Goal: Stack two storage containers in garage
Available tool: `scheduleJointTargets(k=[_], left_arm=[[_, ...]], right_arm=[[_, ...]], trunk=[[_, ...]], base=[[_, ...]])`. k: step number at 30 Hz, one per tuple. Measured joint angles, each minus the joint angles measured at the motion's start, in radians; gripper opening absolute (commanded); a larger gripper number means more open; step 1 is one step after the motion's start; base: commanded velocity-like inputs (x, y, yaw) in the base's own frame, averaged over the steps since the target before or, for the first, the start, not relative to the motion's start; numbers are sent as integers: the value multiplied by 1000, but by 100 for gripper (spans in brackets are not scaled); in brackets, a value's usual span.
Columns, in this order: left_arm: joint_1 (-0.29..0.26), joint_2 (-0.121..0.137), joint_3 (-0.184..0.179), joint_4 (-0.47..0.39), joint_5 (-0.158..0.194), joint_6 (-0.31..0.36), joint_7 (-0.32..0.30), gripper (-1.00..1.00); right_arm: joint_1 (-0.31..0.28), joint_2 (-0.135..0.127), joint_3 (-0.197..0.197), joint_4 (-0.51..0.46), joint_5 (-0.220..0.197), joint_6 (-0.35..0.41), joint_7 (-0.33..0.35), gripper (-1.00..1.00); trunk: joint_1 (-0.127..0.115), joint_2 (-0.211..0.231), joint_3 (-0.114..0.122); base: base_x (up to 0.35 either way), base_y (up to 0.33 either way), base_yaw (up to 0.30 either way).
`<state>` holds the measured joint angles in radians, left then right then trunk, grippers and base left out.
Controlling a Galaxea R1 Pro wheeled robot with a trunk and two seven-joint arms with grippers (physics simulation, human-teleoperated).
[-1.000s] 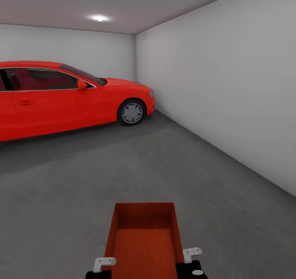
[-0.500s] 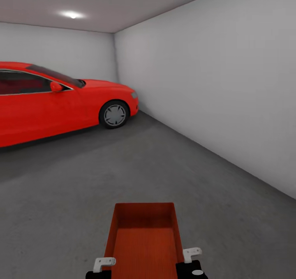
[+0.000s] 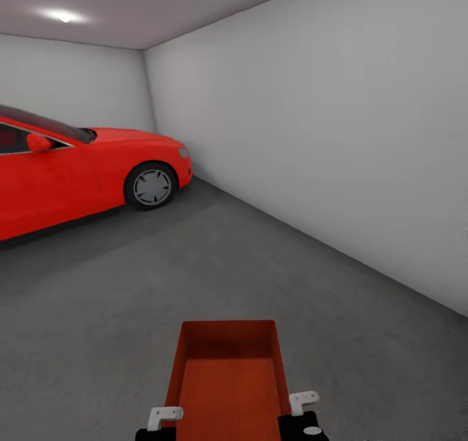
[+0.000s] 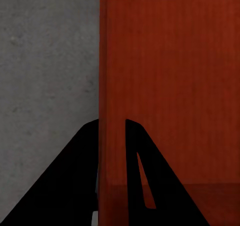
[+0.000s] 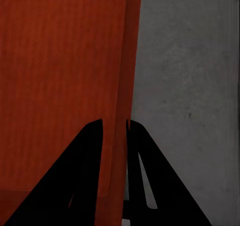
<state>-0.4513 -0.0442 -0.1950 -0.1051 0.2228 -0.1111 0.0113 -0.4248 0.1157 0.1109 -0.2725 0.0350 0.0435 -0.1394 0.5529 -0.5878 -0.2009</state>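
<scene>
The garage's pale grey walls [image 3: 338,116] meet at a corner far ahead, under a ceiling with one glowing light [image 3: 64,16], and the dark grey speckled floor [image 3: 195,265] spreads from them toward the camera. A red car [image 3: 78,168] stands at the left, cut off by the picture's edge so that its front half, one wheel and a side mirror show; no badge or writing can be read on it or anywhere else. Low in the head view one storage container [image 3: 227,376], orange-red, open-topped, with thin upright walls and a finely ribbed bottom, is carried in front of the robot above the floor, its near end cut off by the frame. The left gripper [image 4: 111,131] pinches the container's left wall between its dark fingers, one inside and one outside, and the right gripper [image 5: 115,128] pinches the right wall likewise.
</scene>
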Motion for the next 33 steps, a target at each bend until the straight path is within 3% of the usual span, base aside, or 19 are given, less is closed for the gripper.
scheduleJointTargets(k=[12, 25, 33], left_arm=[[0, 0, 0, 0, 0, 0, 0, -100], [0, 0, 0, 0, 0, 0, 0, -100], [0, 0, 0, 0, 0, 0, 0, -100]], right_arm=[[0, 0, 0, 0, 0, 0, 0, -100], [0, 0, 1, 0, 0, 0, 0, -100], [0, 0, 0, 0, 0, 0, 0, -100]], trunk=[[0, 0, 0], [0, 0, 0], [0, 0, 0]], base=[[181, 0, -131], [181, 0, -32], [151, 0, -222]])
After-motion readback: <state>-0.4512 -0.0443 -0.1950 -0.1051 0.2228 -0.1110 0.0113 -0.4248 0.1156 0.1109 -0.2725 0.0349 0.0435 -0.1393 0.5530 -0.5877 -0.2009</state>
